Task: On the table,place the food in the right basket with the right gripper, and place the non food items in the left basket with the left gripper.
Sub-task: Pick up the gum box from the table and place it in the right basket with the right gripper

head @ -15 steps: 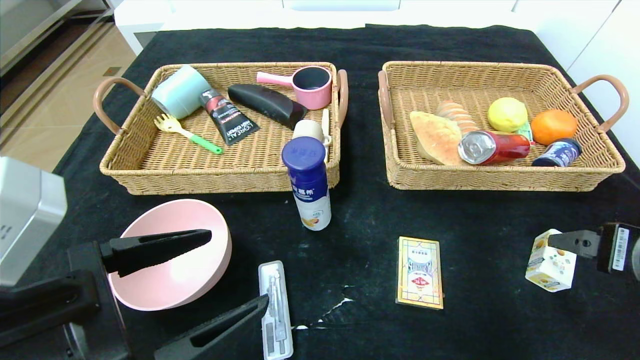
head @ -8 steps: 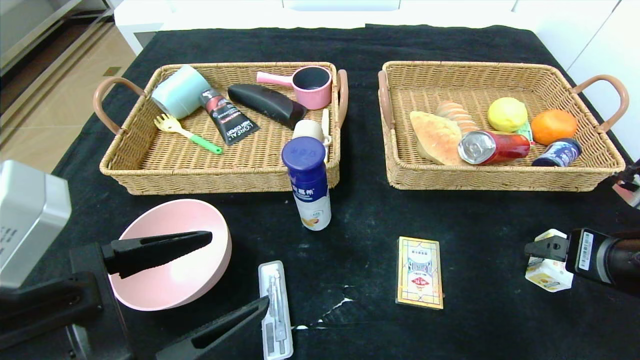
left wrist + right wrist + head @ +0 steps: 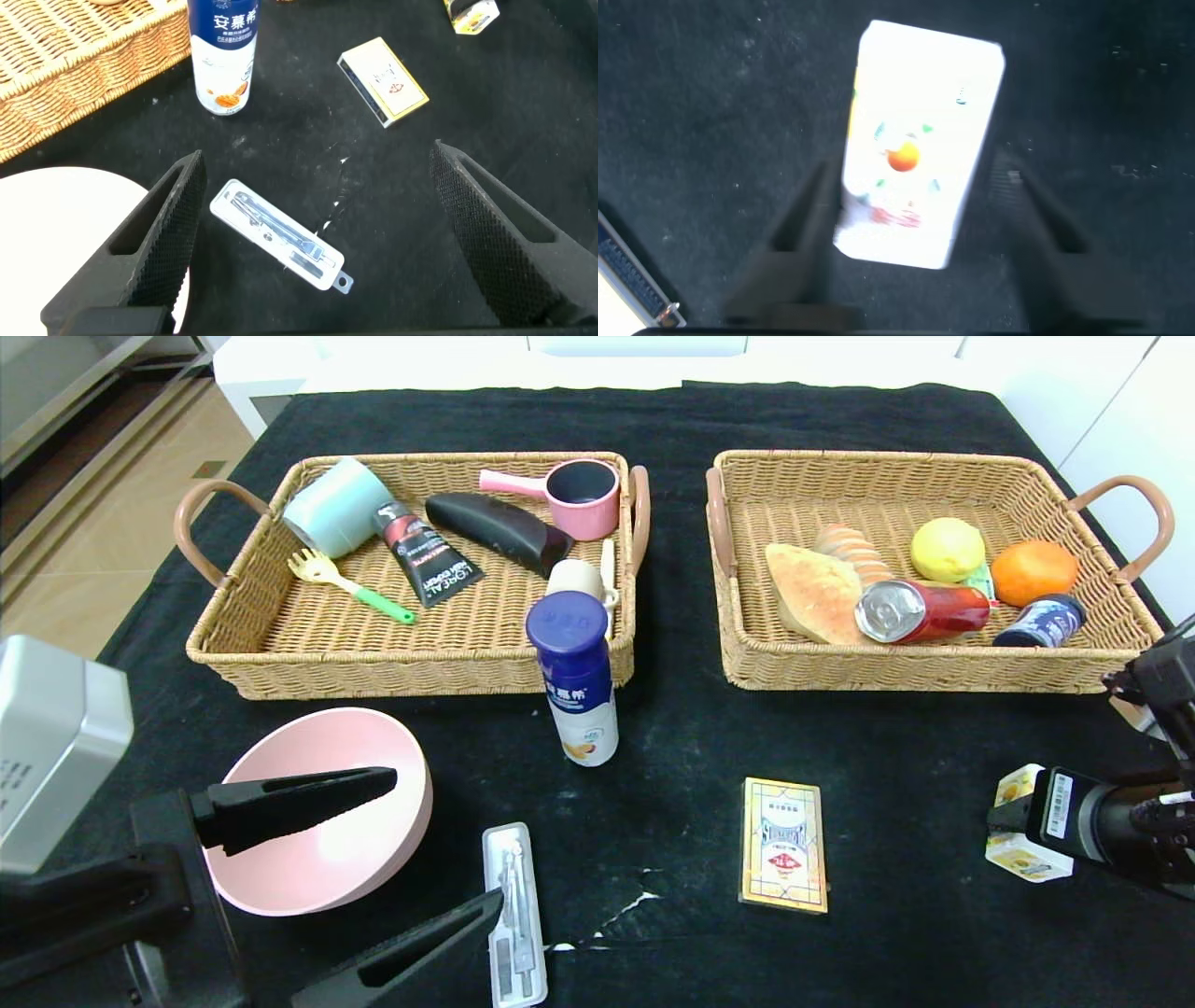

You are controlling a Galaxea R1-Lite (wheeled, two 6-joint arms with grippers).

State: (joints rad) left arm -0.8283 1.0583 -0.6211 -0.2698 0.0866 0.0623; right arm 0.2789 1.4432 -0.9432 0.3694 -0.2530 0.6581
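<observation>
A small white juice carton (image 3: 1020,861) lies on the black cloth at the front right; it fills the right wrist view (image 3: 920,177). My right gripper (image 3: 1011,817) is open right over it, with one finger on each side, close up against it. My left gripper (image 3: 446,835) is open and empty at the front left, between a pink bowl (image 3: 308,863) and a clear case with a metal tool (image 3: 513,915). The case lies between the fingers in the left wrist view (image 3: 276,233). A blue-capped yogurt bottle (image 3: 579,681) stands upright mid-table. A yellow card box (image 3: 784,845) lies flat.
The left basket (image 3: 373,663) holds a cup, tube, fork, small pot and a dark case. The right basket (image 3: 934,674) holds bread, lemon, orange, a can and a small jar. The table's right edge is close to the right arm.
My right gripper has come down and back over the carton, which it now mostly covers in the head view. The left arm has not moved.
</observation>
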